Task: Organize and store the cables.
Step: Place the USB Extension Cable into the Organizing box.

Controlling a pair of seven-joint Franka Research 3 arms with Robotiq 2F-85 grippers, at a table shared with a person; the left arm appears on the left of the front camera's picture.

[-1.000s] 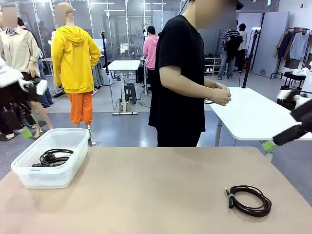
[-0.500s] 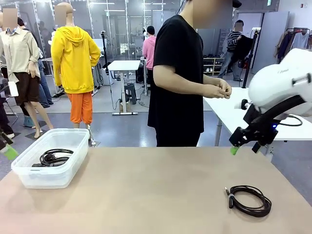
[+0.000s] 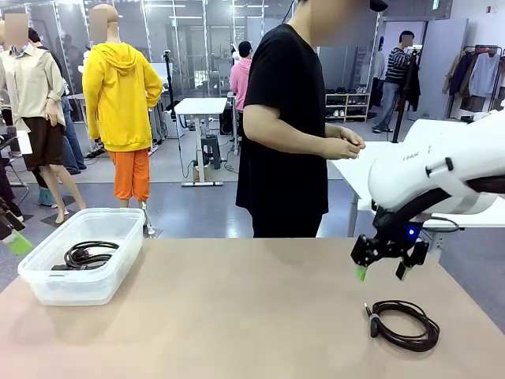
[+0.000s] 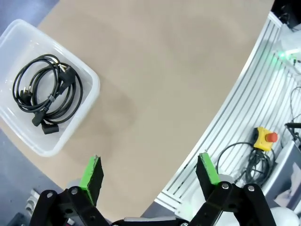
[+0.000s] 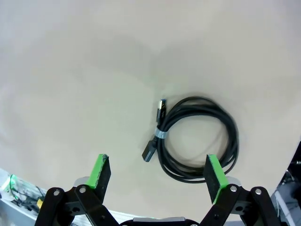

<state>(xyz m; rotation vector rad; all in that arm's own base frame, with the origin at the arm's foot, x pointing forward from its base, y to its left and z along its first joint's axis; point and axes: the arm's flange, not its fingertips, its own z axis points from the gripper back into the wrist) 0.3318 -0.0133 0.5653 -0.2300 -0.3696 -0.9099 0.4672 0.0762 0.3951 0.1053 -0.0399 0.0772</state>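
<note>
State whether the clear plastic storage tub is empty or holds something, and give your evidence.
Not empty: the clear plastic tub holds two coiled black cables lying on its floor.

We count three cables: one loose cable below our right gripper, two binned cables ahead of our left gripper. We count one bin, one table, two grippers and several people.

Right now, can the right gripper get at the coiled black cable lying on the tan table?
Probably yes: the open right gripper hovers above the coiled black cable, with nothing between them.
</note>
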